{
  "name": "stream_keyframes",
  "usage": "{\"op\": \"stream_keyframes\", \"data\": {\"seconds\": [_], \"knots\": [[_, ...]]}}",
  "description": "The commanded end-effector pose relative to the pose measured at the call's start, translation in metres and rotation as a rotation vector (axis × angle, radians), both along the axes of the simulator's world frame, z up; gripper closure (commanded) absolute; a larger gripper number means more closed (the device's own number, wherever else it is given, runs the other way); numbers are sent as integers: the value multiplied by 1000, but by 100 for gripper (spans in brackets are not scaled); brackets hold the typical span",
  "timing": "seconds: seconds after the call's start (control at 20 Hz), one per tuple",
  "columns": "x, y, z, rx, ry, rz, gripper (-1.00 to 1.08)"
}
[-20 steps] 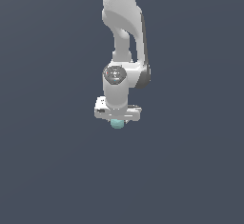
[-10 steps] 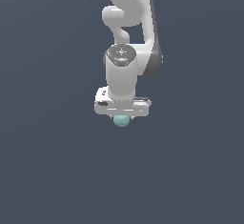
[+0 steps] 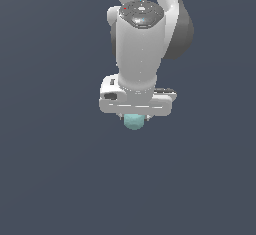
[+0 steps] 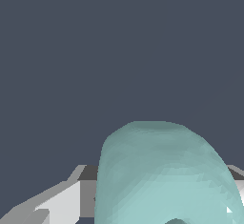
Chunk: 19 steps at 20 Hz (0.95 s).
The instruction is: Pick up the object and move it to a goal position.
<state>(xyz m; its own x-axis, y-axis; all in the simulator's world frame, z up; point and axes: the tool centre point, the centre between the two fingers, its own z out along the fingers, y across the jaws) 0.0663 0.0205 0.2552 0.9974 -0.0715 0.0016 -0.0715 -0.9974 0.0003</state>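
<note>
Pale teal object (image 3: 134, 122) was a small rounded lump, smooth and domed, poked out beneath the white gripper (image 3: 135, 116), pinched there, looming large and close in the wrist view (image 4: 162, 175)

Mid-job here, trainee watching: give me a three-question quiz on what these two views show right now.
1. True or false: the teal object lies apart from the end effector.
2. Multiple choice: in the exterior view, the teal object shows (A) just below the white end effector body, (B) beside the arm's upper joint, (C) far off at the exterior view's left.
3. Fill in: in the wrist view, the teal object fills much of the frame, between pale grey ____.

Key: 1 false; 2 A; 3 fingers.
</note>
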Motion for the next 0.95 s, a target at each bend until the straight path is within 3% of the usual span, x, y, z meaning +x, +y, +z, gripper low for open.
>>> {"op": "stream_keyframes", "data": {"seconds": [0.0, 0.4, 0.9], "knots": [[7, 4, 18, 0, 1, 0, 108], [23, 12, 53, 0, 1, 0, 108], [29, 15, 65, 0, 2, 0, 108]]}}
